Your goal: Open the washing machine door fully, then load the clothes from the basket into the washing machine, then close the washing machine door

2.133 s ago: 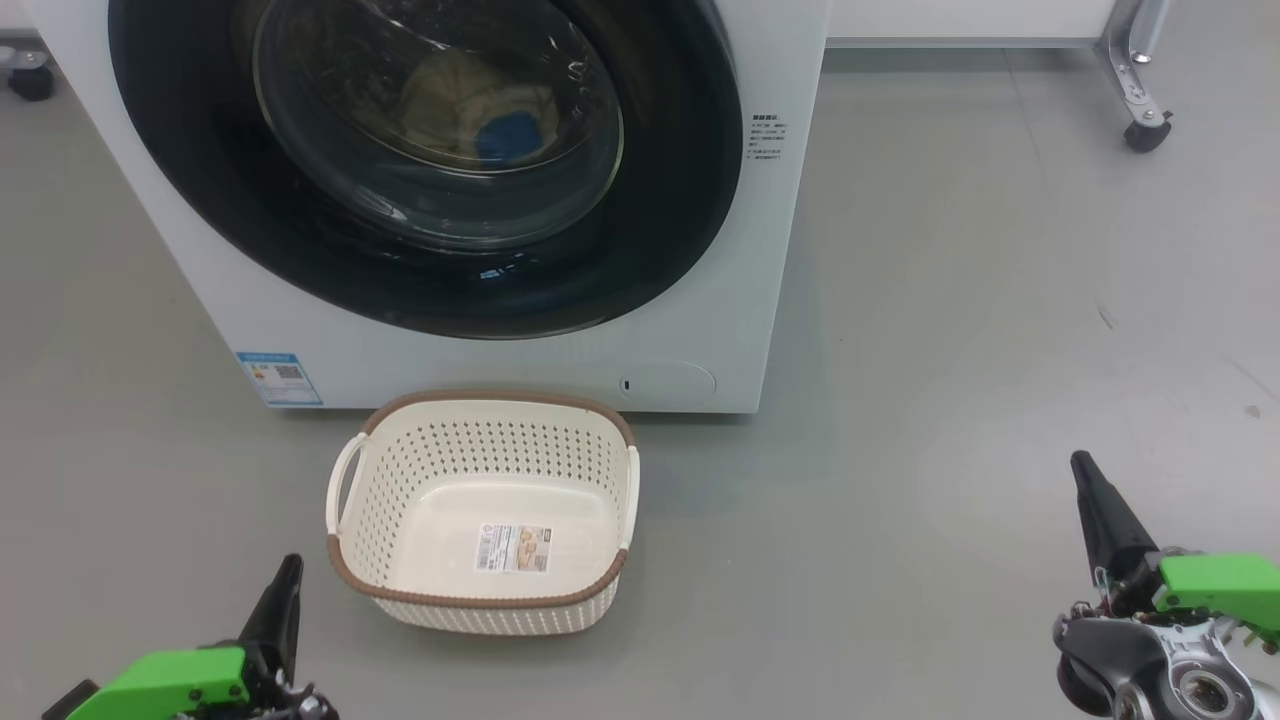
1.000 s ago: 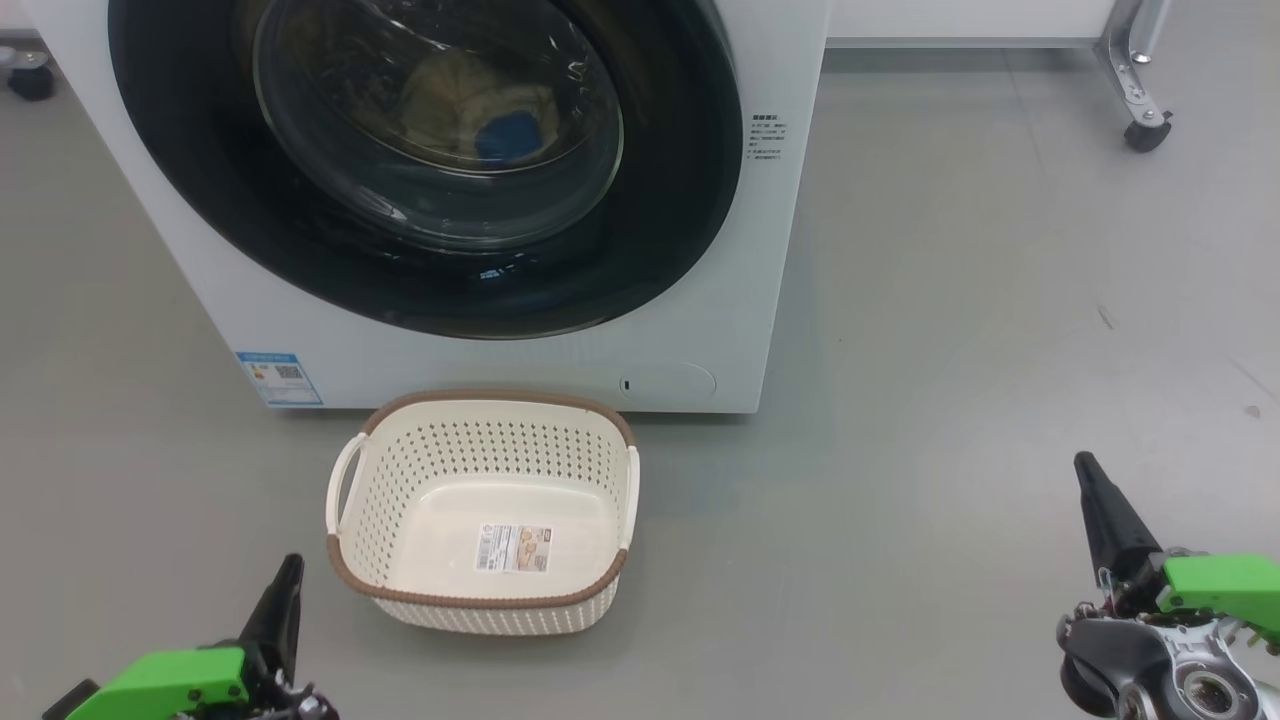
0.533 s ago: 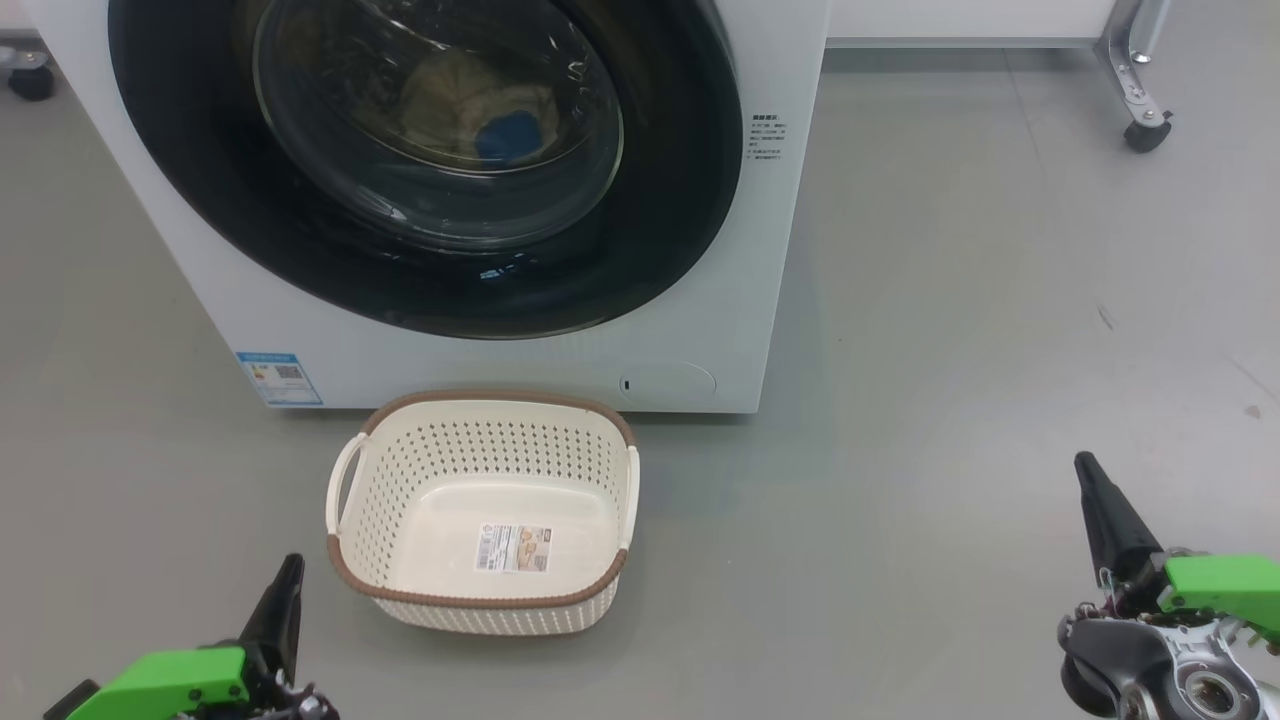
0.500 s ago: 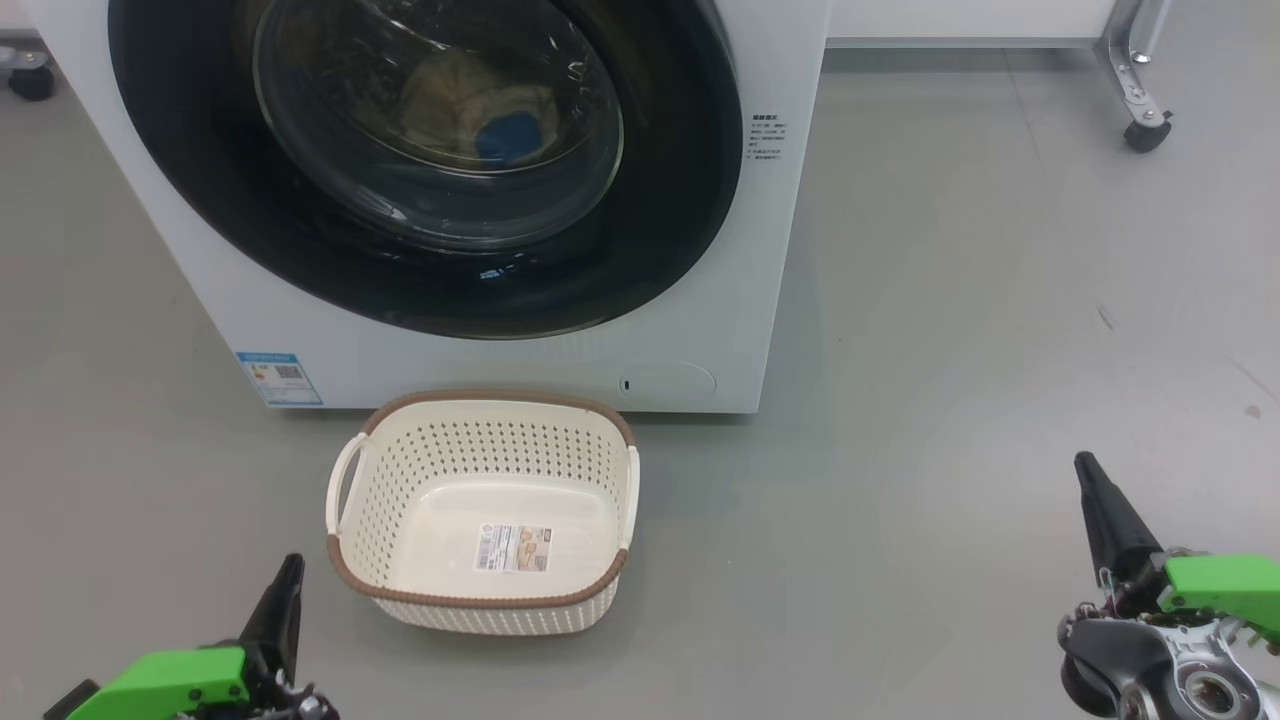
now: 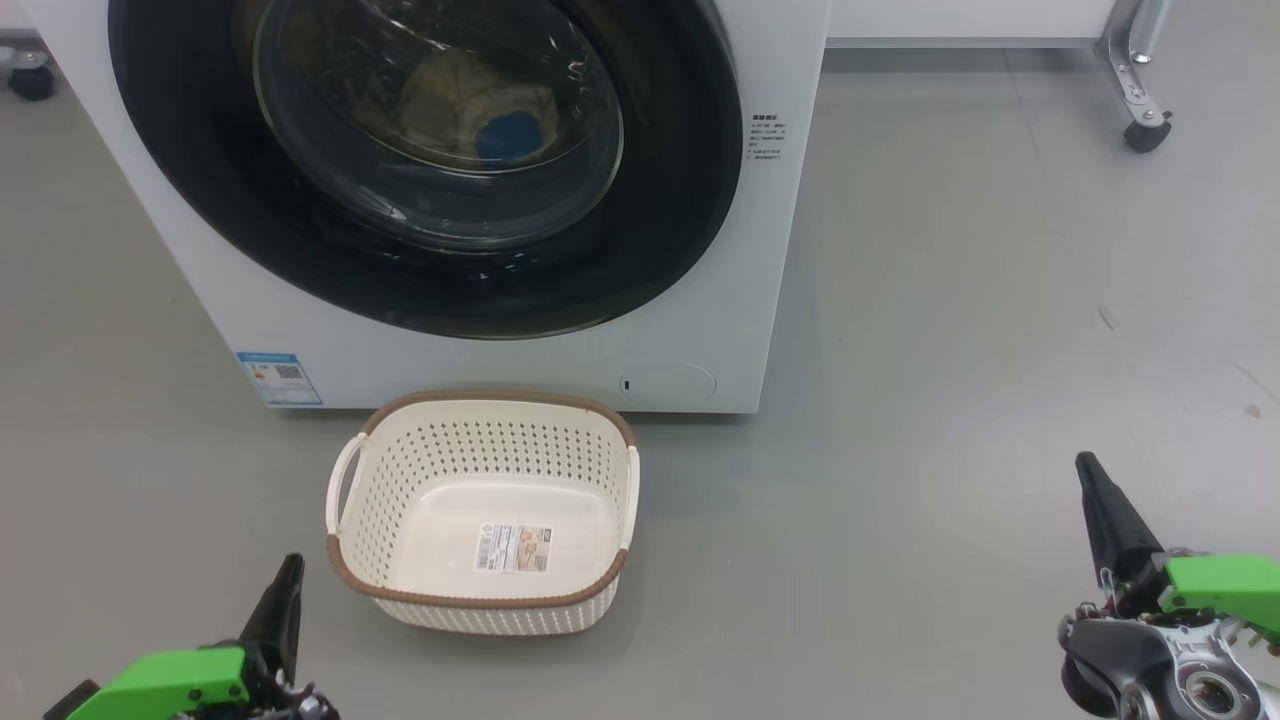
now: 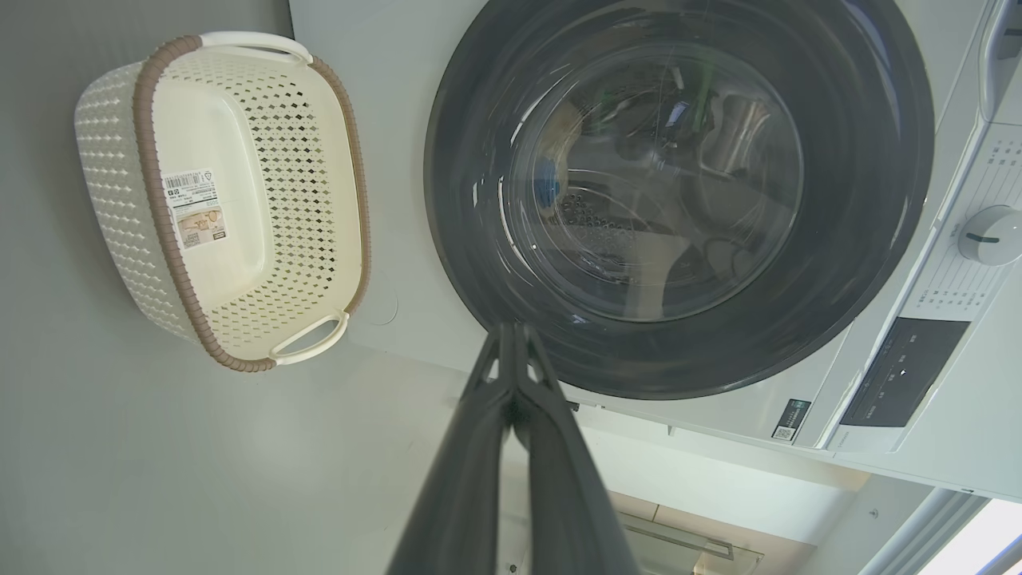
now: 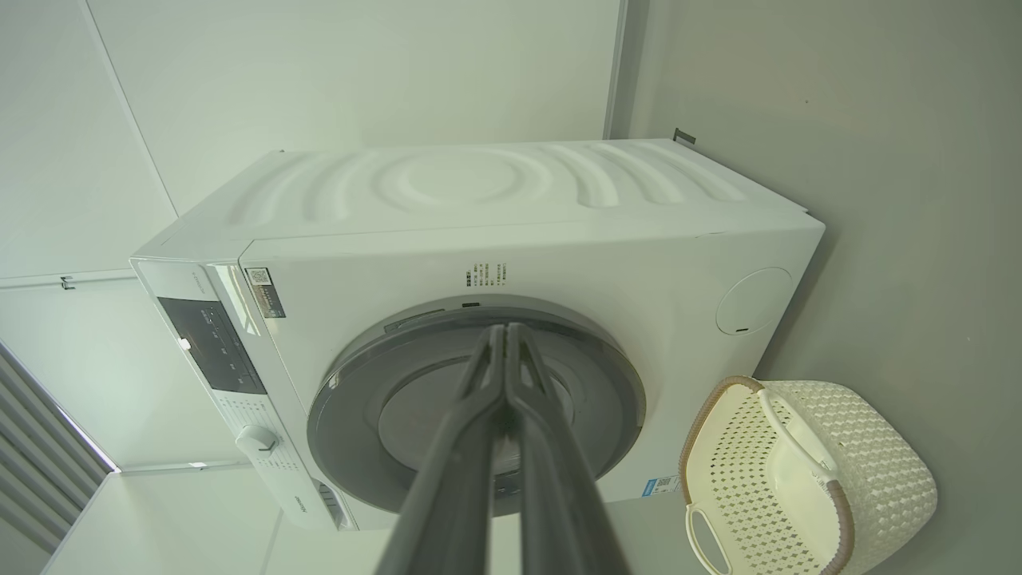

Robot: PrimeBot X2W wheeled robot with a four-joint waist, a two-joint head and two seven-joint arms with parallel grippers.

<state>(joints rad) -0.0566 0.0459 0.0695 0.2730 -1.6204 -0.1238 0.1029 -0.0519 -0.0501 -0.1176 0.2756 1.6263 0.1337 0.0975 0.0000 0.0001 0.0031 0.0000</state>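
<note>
Washing machine [image 5: 450, 365], door [image 5: 680, 200], garment [image 5: 470, 100], basket [image 5: 480, 398]: one each; left gripper [image 5: 293, 562], right gripper [image 5: 1085, 466] pinched together; wrist views add dial [image 6: 988, 235].

Long dark tapering fingers [image 5: 1108, 515], matt and pointed. Bright green blocky housings [image 5: 1215, 583] behind. At right wrist, black and silver metal joint [image 5: 1140, 650], round bearing, thin wires [image 5: 1103, 580].
</note>
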